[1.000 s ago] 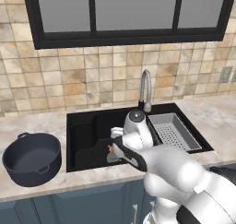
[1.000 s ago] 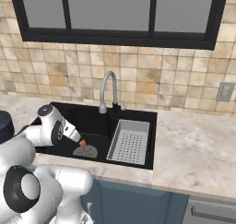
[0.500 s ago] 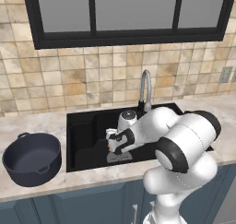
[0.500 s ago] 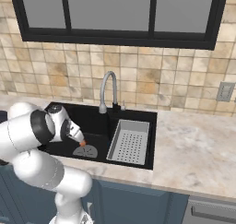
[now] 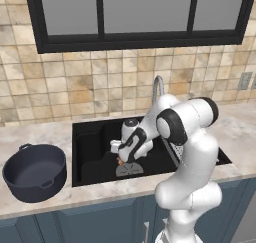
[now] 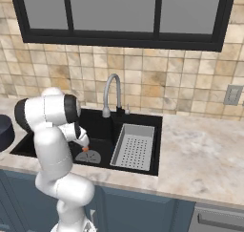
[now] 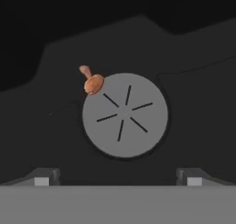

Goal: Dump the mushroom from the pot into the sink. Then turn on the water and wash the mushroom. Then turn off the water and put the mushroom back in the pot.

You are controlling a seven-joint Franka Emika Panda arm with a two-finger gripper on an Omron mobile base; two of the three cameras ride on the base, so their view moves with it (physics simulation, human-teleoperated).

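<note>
Down on the floor of the sink (image 5: 92, 152), the mushroom (image 7: 92, 82) lies at the rim of the round grey drain (image 7: 125, 115), its orange-brown cap touching the drain's edge and its stem pointing away from the disc over the black basin floor. From the left base view the mushroom (image 5: 120, 161) shows as a small orange speck just left of the drain (image 5: 129, 169); from the right base view the mushroom (image 6: 85, 149) sits at the far edge of the drain (image 6: 88, 156).

The gripper (image 7: 118, 178) hangs low inside the basin above the drain, its two tips spread wide with nothing between them, and the mushroom lies beyond them, untouched. From the left base view the gripper (image 5: 120, 154) is just above the mushroom, with the white arm (image 5: 187, 137) reaching down into the sink from the right.

Right of the drain, in the same recess, sits the grey perforated strainer tray (image 6: 133, 147). A curved faucet (image 6: 111, 95) rises at the far edge of the sink; no water is visible under it.

On the marble counter (image 5: 45, 132) just to the left of the sink stands the pot (image 5: 34, 172), upright, dark and open-topped, with nothing visible inside it.
</note>
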